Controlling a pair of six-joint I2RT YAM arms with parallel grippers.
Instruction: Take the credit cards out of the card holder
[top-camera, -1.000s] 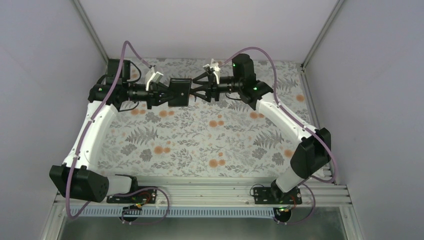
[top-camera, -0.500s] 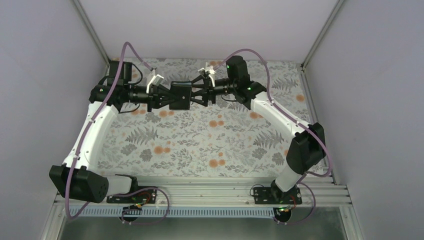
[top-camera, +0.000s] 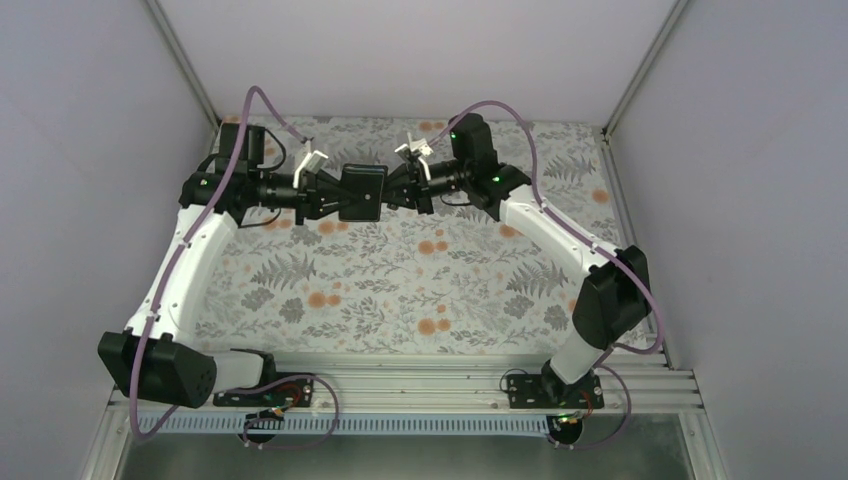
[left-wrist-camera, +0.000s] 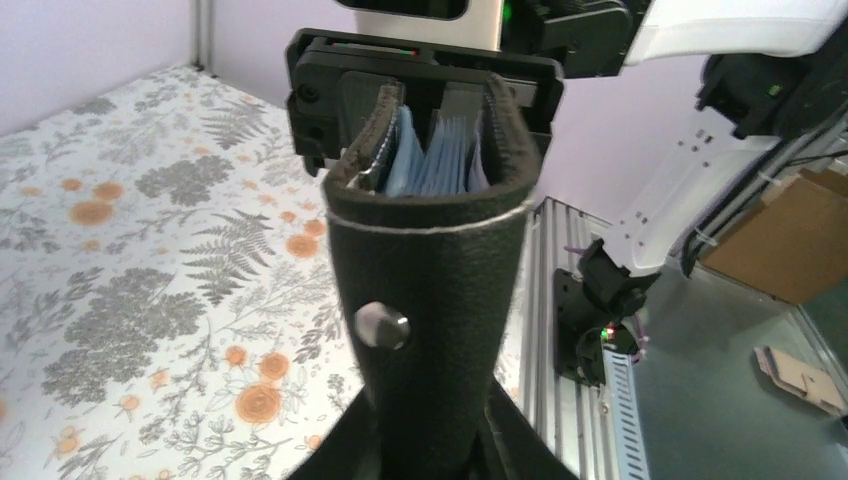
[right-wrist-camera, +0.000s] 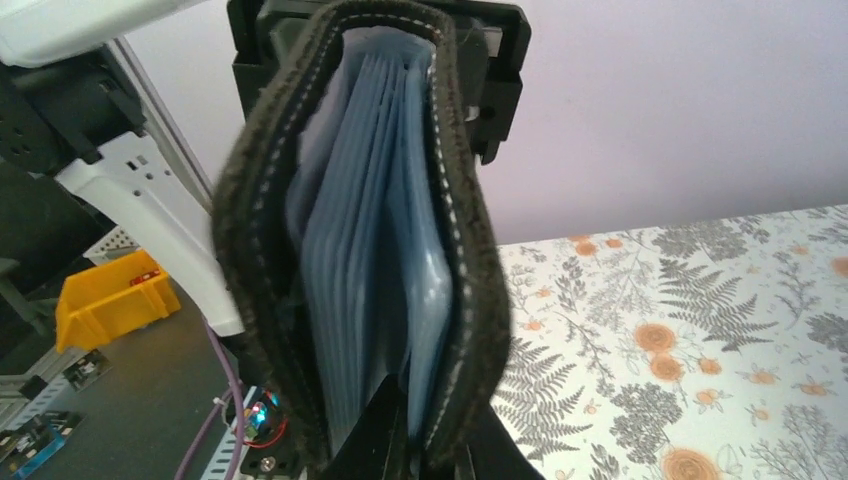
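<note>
Aloft over table (top-camera: 400, 290), card holder (top-camera: 362, 192): left jaws clamp one edge, right jaws closed at opposite edge.

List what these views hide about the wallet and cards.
- Card colours and count: both wrist views show only pale blue edges inside the black bifold card holder; its flaps hide the faces.
- What the jaws of the right gripper pinch: cut off at the right wrist view's bottom edge; too small in the top view.

Card holder (left-wrist-camera: 430, 300): matt grainy blk leather-like
</note>
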